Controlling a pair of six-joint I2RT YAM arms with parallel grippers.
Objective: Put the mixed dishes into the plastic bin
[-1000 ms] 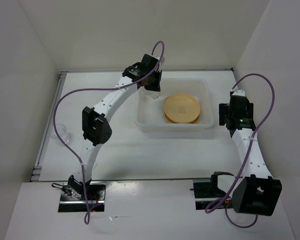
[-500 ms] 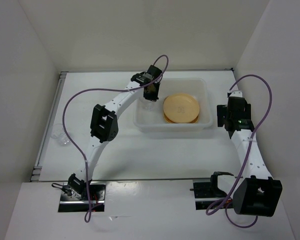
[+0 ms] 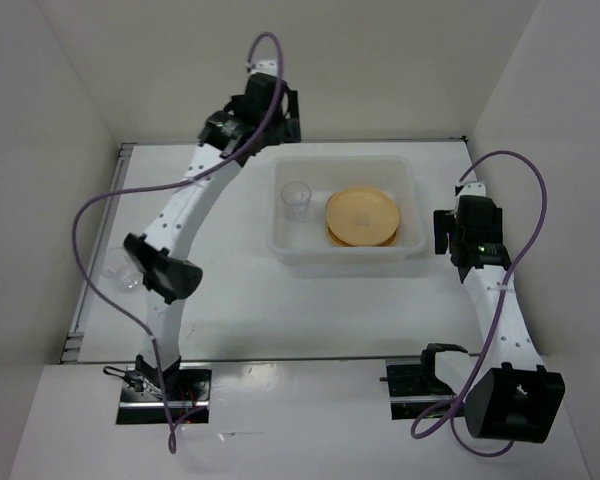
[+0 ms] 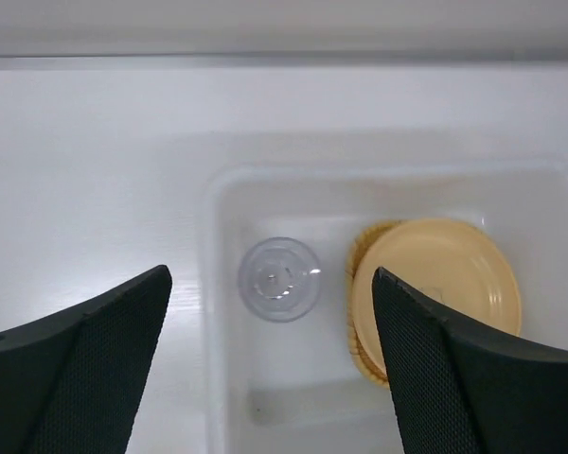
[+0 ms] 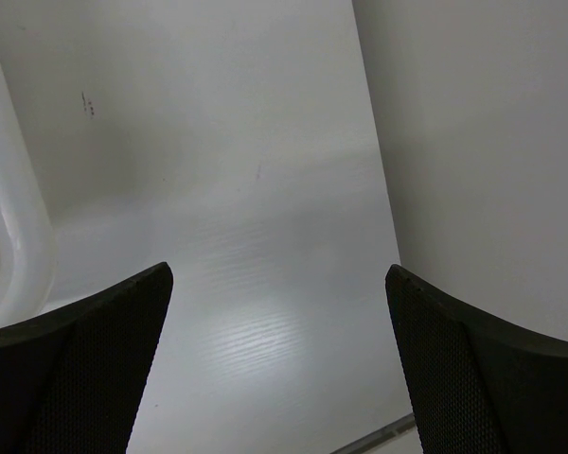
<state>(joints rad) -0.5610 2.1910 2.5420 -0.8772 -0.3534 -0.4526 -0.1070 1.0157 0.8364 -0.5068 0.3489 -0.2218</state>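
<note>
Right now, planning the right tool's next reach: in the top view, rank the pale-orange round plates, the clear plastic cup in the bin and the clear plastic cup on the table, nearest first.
1. Round pale-orange plates, stacked in the translucent white plastic bin's right half.
2. Clear plastic cup, in the bin's left half.
3. Other clear plastic cup, far left on the table.

plain white table [image 3: 310, 310], translucent plastic bin [image 3: 345, 252] sitting toward the back, a bit right of middle, one clear cup [image 3: 121, 270] out by the left edge, well apart from the bin, left arm's base [image 3: 163, 392] and right arm's base [image 3: 420, 385] bolted at the near edge
</note>
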